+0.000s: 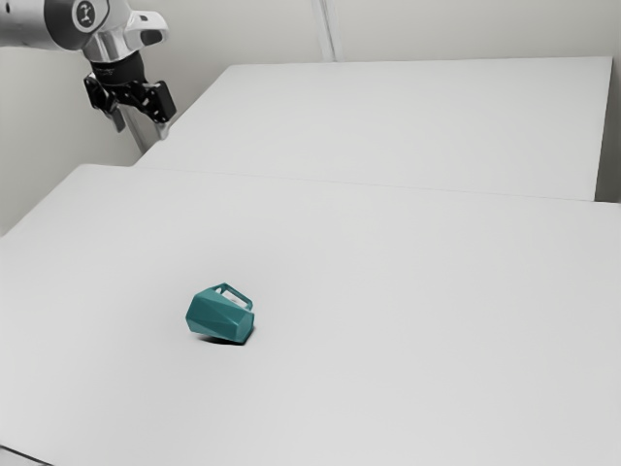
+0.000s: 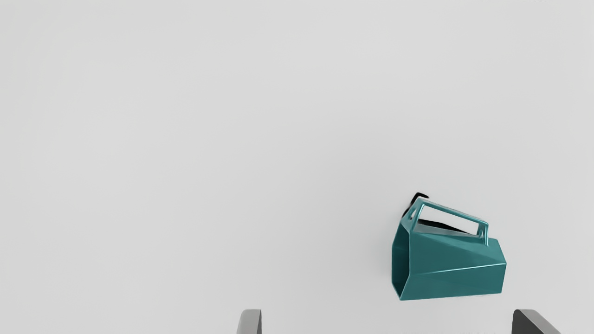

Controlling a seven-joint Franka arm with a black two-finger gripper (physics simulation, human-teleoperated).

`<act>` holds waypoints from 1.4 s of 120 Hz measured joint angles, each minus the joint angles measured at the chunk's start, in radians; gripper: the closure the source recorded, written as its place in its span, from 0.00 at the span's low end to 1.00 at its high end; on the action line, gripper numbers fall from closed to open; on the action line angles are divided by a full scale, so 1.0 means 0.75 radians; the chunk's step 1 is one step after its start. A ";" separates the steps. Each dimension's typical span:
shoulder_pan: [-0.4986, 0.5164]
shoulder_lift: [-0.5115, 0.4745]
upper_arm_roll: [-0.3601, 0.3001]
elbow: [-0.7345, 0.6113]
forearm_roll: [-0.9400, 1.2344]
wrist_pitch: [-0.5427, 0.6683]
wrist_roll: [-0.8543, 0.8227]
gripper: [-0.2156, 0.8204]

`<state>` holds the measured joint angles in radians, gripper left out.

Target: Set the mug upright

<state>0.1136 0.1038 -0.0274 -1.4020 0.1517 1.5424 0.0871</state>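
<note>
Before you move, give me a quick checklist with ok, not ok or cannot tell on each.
1. Hand open: ok, fingers wide apart.
2. Hand clear of the mug: ok, raised and away from it.
3. Mug upright: not ok, it lies on its side.
4. Mug centred between the fingers: not ok, it sits toward one finger.
5. Handle visible: ok.
6. Mug steady if nudged: cannot tell.

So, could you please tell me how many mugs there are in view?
1. The teal mug lies on its side on the white table, its handle raised.
</note>
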 joint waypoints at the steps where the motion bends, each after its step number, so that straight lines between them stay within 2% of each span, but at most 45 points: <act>1: 0.000 0.000 0.000 0.000 -0.002 0.000 0.000 0.22; 19: -0.019 -0.002 0.007 -0.026 -0.043 0.012 -0.001 0.23; 27: -0.080 -0.020 0.124 -0.083 -0.114 0.038 -0.002 0.23; 39: -0.094 -0.049 0.271 -0.200 -0.236 0.104 -0.003 0.23; 51: -0.073 -0.063 0.349 -0.282 -0.361 0.164 -0.001 0.23; 69: -0.096 -0.130 0.461 -0.532 -0.541 0.283 0.025 0.23; 81: -0.131 -0.105 0.566 -0.608 -0.672 0.325 0.069 0.23; 93: -0.135 -0.047 0.635 -0.645 -0.791 0.338 0.135 0.23; 112: -0.134 0.025 0.682 -0.701 -0.941 0.287 0.256 0.23; 133: -0.135 0.035 0.696 -0.813 -1.048 0.257 0.393 0.23; 168: -0.115 0.170 0.726 -0.817 -1.172 0.206 0.643 0.23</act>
<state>0.0274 0.2312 0.5172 -2.0147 -0.7271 1.6967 0.5696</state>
